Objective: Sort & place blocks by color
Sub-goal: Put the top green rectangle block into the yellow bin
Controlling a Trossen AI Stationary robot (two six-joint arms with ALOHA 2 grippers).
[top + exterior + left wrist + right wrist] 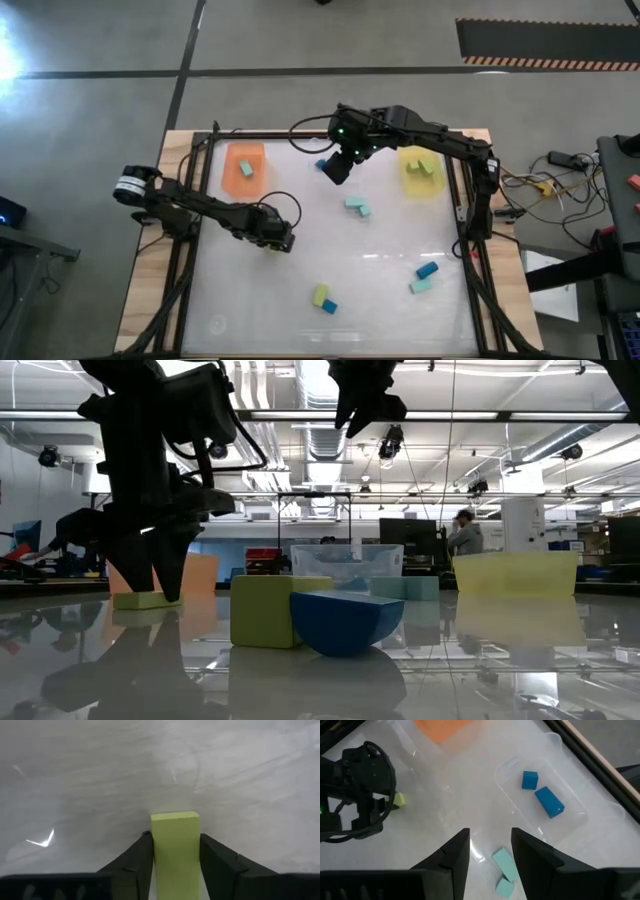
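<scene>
Left wrist view shows the left gripper [175,857] bracketing a small yellow-green rectangular block [175,842] on the table's left-centre, long axis along the fingers; whether the jaws already pinch it is unclear.

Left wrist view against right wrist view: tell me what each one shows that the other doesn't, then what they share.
Only the left wrist view shows the yellow-green block close up, lying flat between the left gripper's fingers on the table.

Only the right wrist view shows the clear tray holding two darker blue blocks, two pale teal blocks, part of the orange tray, and the right gripper, open and empty.

Both show that block at the left gripper.
</scene>
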